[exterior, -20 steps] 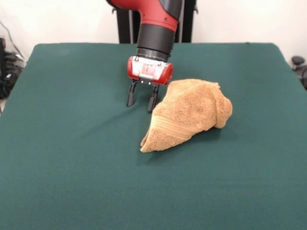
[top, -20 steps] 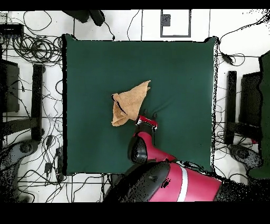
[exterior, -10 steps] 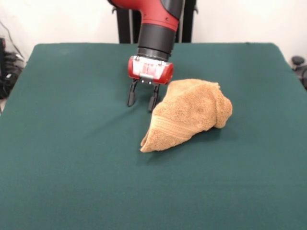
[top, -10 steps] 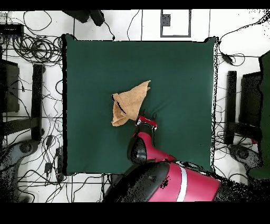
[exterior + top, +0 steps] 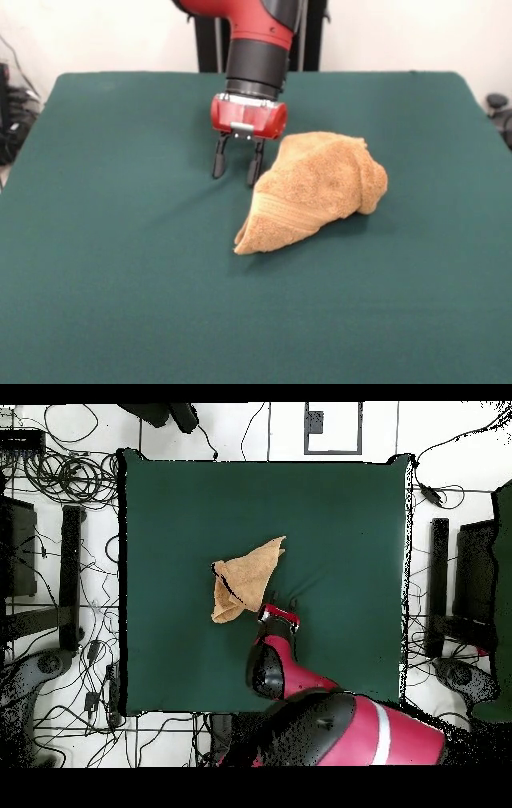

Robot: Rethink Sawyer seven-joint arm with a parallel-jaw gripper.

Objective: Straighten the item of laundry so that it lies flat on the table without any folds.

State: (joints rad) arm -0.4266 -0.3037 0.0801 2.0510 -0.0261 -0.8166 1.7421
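Observation:
The item of laundry [image 5: 316, 190], a tan-orange terry towel, lies bunched and folded into a rough wedge near the middle of the green table [image 5: 120, 264]. A woven stripe band shows near its pointed front corner. My gripper [image 5: 234, 168] stands open just left of the towel in the front view, its right fingertip close to the towel's edge and both tips near the cloth of the table. Nothing is between the fingers. From overhead, the towel [image 5: 245, 576] is a folded triangle and the gripper [image 5: 279, 603] sits at its lower right edge.
Bare green table [image 5: 340, 524] spreads wide on every side of the towel. Cables and equipment stands [image 5: 60, 574] lie on the floor around the table.
The arm's upper part has swung a little, seen in the overhead view. The gripper head stayed in place; the towel has not moved.

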